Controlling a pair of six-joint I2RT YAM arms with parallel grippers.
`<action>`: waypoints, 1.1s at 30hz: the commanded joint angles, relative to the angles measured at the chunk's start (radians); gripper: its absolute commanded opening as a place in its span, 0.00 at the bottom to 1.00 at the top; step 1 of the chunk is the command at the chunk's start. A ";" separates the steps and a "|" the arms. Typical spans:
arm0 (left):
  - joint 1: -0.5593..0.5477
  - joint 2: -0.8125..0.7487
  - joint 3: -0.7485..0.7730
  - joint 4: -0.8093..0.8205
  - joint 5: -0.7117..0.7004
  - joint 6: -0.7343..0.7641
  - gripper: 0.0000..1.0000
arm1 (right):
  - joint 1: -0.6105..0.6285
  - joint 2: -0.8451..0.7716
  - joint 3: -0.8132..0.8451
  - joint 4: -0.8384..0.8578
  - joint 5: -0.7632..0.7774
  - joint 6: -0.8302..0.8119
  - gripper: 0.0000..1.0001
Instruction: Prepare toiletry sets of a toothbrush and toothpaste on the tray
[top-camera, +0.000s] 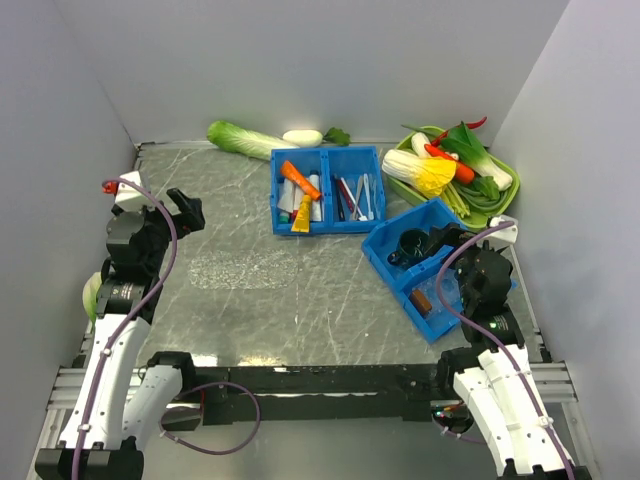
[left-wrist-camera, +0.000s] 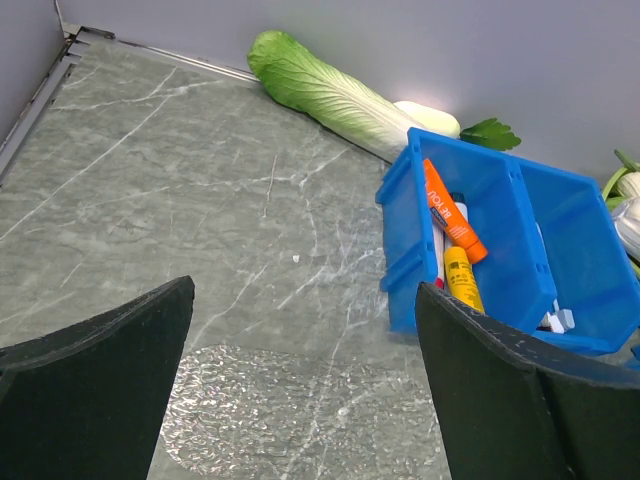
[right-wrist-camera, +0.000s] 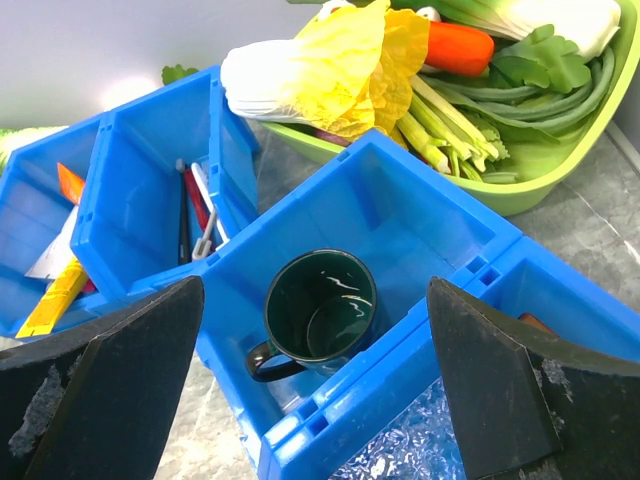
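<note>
Near left: left gripper (left-wrist-camera: 305, 290) spread wide, empty, close to tray (top-camera: 240, 268). Near right: right gripper (right-wrist-camera: 315, 285) equally wide, empty, above mug (right-wrist-camera: 320, 305). Toothpaste (top-camera: 298, 178) and toothbrush (right-wrist-camera: 193, 200) lying in far blue bin (top-camera: 325, 152), apart from tray.

The surface (top-camera: 330, 300) is smooth, grey-green and stone-like, with pale veins and a slight sheen. The tray (left-wrist-camera: 300, 420) is clear plastic with a bubbly, frosted texture. The blue bins (right-wrist-camera: 430, 230) are glossy moulded plastic. The mug (right-wrist-camera: 320, 310) has a shiny dark-green glaze. The toothpaste tubes (left-wrist-camera: 452, 212) look like shiny plastic. The fingers (right-wrist-camera: 500, 390) of the right hand (right-wrist-camera: 315, 285) are matt black, rough and scuffed grey.
</note>
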 joint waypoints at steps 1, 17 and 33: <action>0.002 0.005 0.011 0.045 0.019 -0.010 0.97 | -0.005 0.003 0.059 0.002 0.009 0.013 1.00; 0.002 0.054 0.008 0.033 -0.075 -0.033 0.97 | -0.005 0.089 0.194 -0.159 -0.051 -0.047 0.98; -0.240 0.296 0.180 0.191 0.135 0.010 0.94 | 0.175 0.450 0.444 -0.461 -0.045 -0.127 0.71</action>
